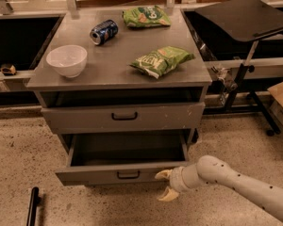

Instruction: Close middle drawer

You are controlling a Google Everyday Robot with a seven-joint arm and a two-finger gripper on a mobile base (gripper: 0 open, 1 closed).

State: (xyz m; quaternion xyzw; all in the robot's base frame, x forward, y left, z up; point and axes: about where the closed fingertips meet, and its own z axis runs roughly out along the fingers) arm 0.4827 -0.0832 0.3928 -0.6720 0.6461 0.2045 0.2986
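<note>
The middle drawer [125, 174] is pulled out of the grey cabinet. Its long plain tray is empty, and its low front has a small black pull handle [128, 175]. My gripper [166, 185] is at the right end of that front, in front of it and slightly below. Its cream fingers are spread apart and hold nothing. The upper fingertip [162, 174] is close against the drawer front's right end, and the lower one [168, 196] hangs below the front. The top drawer [123, 117] above is shut.
On the cabinet top [108, 72] are a white bowl [66, 60], a blue can [104, 32] on its side and two green snack bags [161, 60] [146, 16]. A black stand [247, 74] is to the right. A black bar [32, 205] lies on the floor at lower left.
</note>
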